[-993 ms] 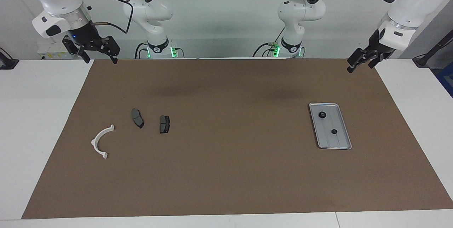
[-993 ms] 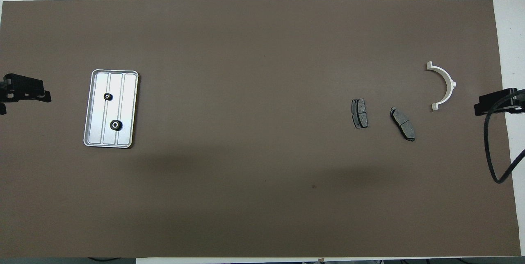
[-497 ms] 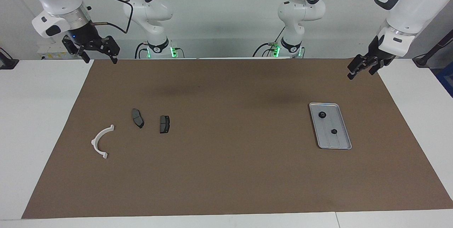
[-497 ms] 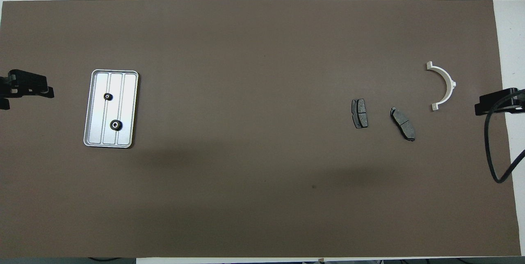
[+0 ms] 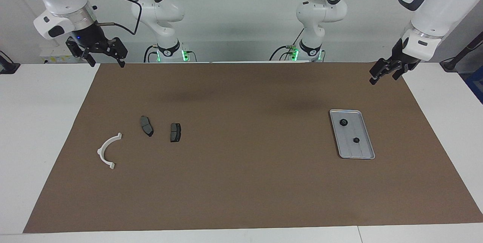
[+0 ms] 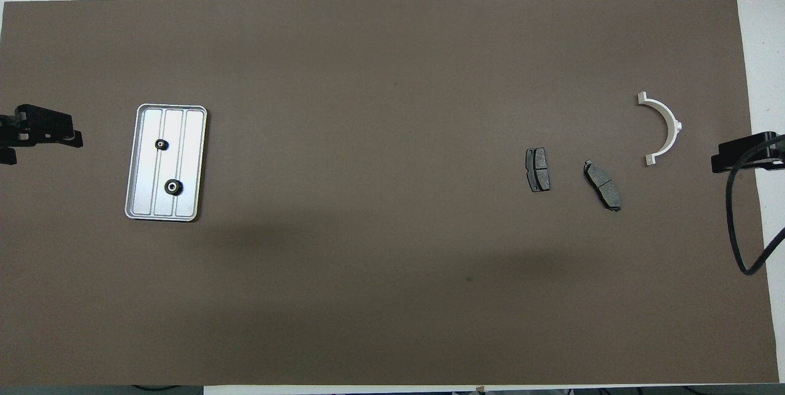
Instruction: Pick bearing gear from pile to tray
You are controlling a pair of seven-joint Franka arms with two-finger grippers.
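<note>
The silver ribbed tray (image 5: 363,149) lies on the brown mat toward the left arm's end and also shows in the overhead view (image 6: 191,162). Two small black bearing gears (image 5: 343,122) (image 5: 355,140) lie in it, also seen from overhead (image 6: 161,145) (image 6: 174,186). The pile toward the right arm's end holds a white half-ring bracket (image 5: 101,148) (image 6: 673,124) and two dark brake pads (image 5: 146,126) (image 5: 175,132). My left gripper (image 5: 383,79) (image 6: 43,131) hangs open and empty over the mat's corner beside the tray. My right gripper (image 5: 106,63) (image 6: 742,153) hangs open and empty over the mat's edge beside the bracket.
The brown mat (image 5: 241,182) covers most of the white table. A black cable (image 6: 736,229) loops down from the right arm over the mat's edge. The two arm bases (image 5: 166,50) (image 5: 309,50) stand at the table's edge.
My left gripper has drifted a little lower and toward the tray. The right gripper, the pile and the gears in the tray have not moved.
</note>
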